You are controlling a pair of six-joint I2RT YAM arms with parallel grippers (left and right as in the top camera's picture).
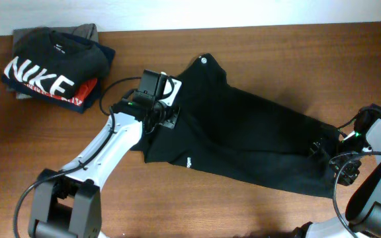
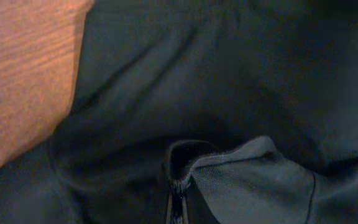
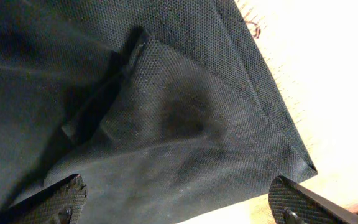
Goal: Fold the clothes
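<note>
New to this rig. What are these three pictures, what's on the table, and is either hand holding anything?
Two robot arms work at a wooden table. The wide picture looks down from above; the other two come from cameras on each wrist.

A black top lies spread across the table. At the upper left sits a stack of folded garments, the topmost with white NIKE lettering.

The left hand is shut on a fold of the black top near its left edge. The right hand is open, its two fingertips either side of the top's corner at the right end, gripping nothing yet.
</note>
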